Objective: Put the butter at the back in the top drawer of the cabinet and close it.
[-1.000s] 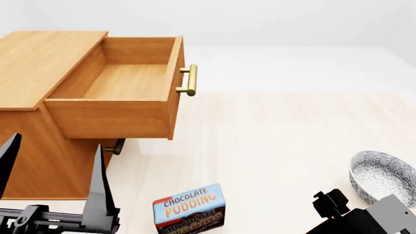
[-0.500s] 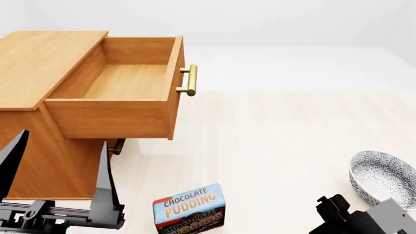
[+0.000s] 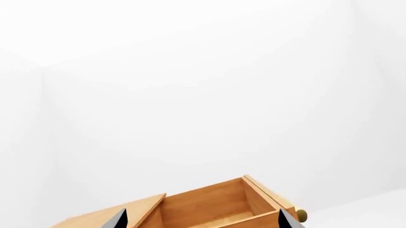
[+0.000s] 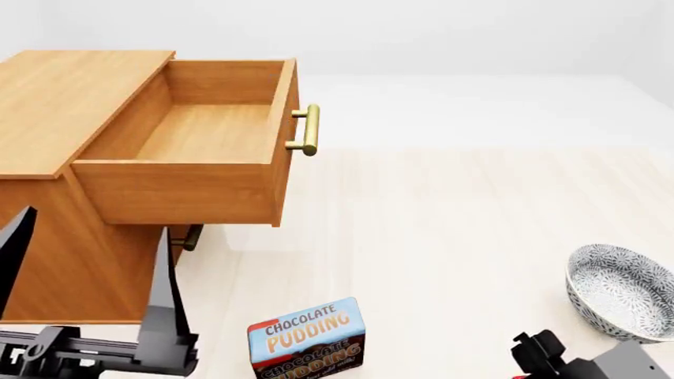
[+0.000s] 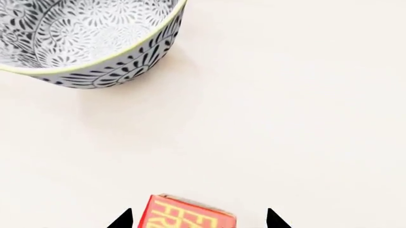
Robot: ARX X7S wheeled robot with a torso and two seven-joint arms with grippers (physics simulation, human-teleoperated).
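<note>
At the near edge of our head view, we are holding our left gripper point(image 4: 84, 276) with its two dark fingers point(image 4: 163, 292) spread wide apart and nothing between them, in front of the cabinet's lower side. Our right gripper point(image 5: 198, 219) is showing only as two dark tips at the edge of the right wrist view, standing apart on either side of the butter point(image 5: 187, 214); a red end of the box with yellow lettering is sitting between them, but we cannot tell whether the tips are touching it. In the head view only a dark part of the right arm is showing at the bottom right corner, and just a small red bit of the butter is visible there, at the bottom edge.

Just beyond, the chocolate pudding box point(image 4: 308, 337) is standing on the pale floor point(image 4: 443, 229) between our two arms. To the right, the patterned bowl point(image 4: 619, 290) is resting on the floor, near the right arm; the right wrist view is showing its blue-and-white wall point(image 5: 95, 42) some way off from the butter.

Farther on, the cabinet point(image 4: 63, 103) is standing at the left, with the top drawer point(image 4: 200, 134) pulled fully out toward the right. Its wooden inside is lying bare, and the brass handle point(image 4: 306, 129) is sticking out from its front. The left wrist view is looking over the open drawer point(image 3: 209, 206) toward a white wall point(image 3: 203, 95).
</note>
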